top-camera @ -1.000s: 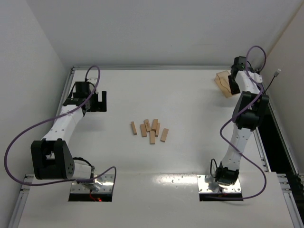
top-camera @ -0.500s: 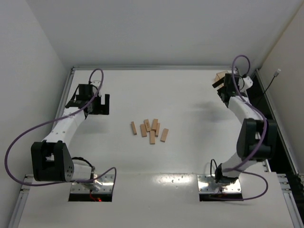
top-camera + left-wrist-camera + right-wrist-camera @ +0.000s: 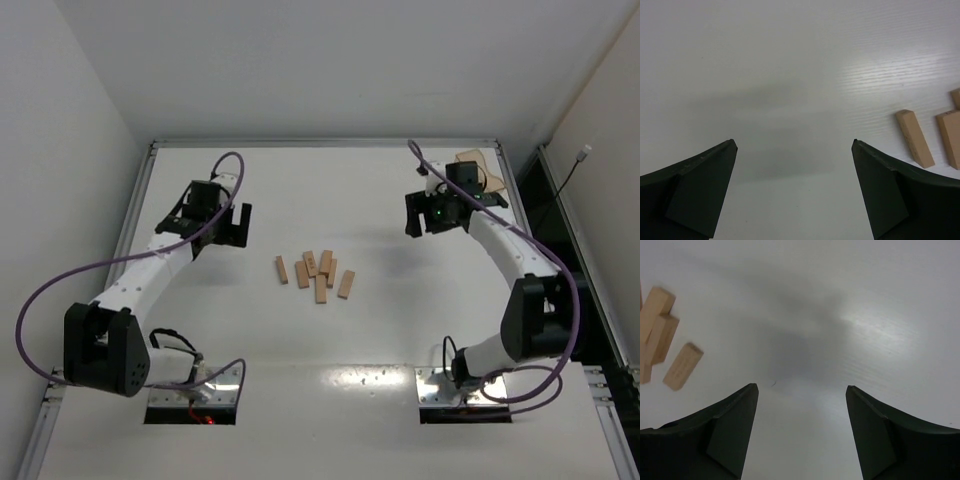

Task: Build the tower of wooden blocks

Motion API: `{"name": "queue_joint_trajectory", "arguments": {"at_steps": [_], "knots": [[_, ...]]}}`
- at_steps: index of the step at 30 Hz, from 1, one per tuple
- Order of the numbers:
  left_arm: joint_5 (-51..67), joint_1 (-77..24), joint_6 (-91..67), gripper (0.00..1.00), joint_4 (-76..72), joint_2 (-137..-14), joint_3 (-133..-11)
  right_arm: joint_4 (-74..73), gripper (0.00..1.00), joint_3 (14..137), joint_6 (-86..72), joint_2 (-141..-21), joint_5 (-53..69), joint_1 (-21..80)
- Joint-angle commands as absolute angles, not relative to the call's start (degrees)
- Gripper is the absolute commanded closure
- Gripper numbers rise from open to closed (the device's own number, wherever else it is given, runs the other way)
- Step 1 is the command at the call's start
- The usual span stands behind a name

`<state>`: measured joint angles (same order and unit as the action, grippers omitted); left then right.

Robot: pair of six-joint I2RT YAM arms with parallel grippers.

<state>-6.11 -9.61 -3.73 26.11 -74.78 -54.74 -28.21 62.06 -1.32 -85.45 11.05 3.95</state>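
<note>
Swinging away from the tray (image 3: 478, 165), the right gripper (image 3: 428, 220) nears the wood blocks (image 3: 318, 274) lying loose mid-table, jaws apart and empty (left gripper (image 3: 232, 222) too, spread wide), so stacking hasn't started.

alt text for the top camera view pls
A cluster of loose wood blocks lies on the table, not yet stacked. The left gripper and right gripper hang open and empty to either side; a translucent tray sits at the far right edge.

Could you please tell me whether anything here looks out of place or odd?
Nothing looks damaged. The wood blocks lie scattered at mixed angles in the middle of the table, some touching; no tower started.
</note>
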Motion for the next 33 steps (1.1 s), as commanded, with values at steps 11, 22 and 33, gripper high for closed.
{"name": "queue_joint_trajectory", "arguments": {"at_steps": [11,22,33], "knots": [[-3.2,-23.9,-12.0,0.03,29.5,-76.7,-52.8,-37.6,0.32,61.6,3.6,-80.3,10.9,9.7],[-2.6,-33.0,-21.0,0.35,33.0,-90.3,-64.9,-36.5,0.32,59.5,3.6,-77.9,9.1,8.5],[-9.4,-33.6,-26.4,0.47,35.8,-98.0,-68.6,-37.5,0.31,58.3,5.8,-76.7,9.7,6.9]]}}
